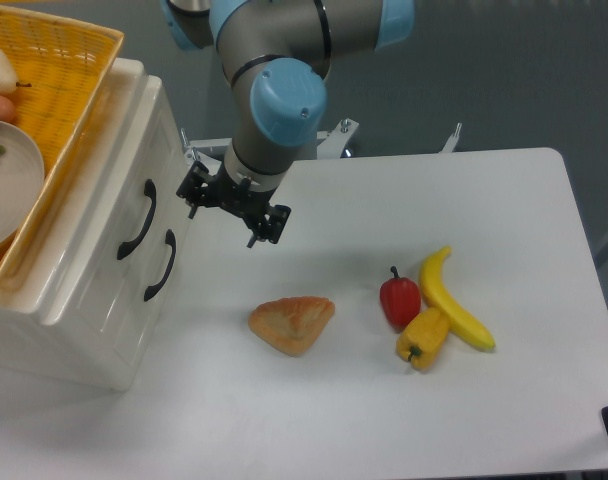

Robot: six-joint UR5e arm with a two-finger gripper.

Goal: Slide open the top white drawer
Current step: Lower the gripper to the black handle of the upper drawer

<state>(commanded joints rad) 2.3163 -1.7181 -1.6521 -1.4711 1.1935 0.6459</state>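
Observation:
A glossy cream-white cabinet stands at the left, its front facing right. The top white drawer [132, 170] is shut flush, and its curved black handle [138, 219] sits just above the lower drawer's handle [161, 265]. My gripper [222, 227] hangs over the table just right of the cabinet front, level with the upper handle. Its fingers [252, 240] are spread, so it is open and holds nothing. It does not touch the cabinet or either handle.
A yellow wicker basket [79, 60] with a plate and fruit sits on top of the cabinet. On the table lie a pastry [292, 323], a red pepper [399, 300], a yellow pepper [422, 337] and a banana [454, 297]. The arm's base is behind the gripper.

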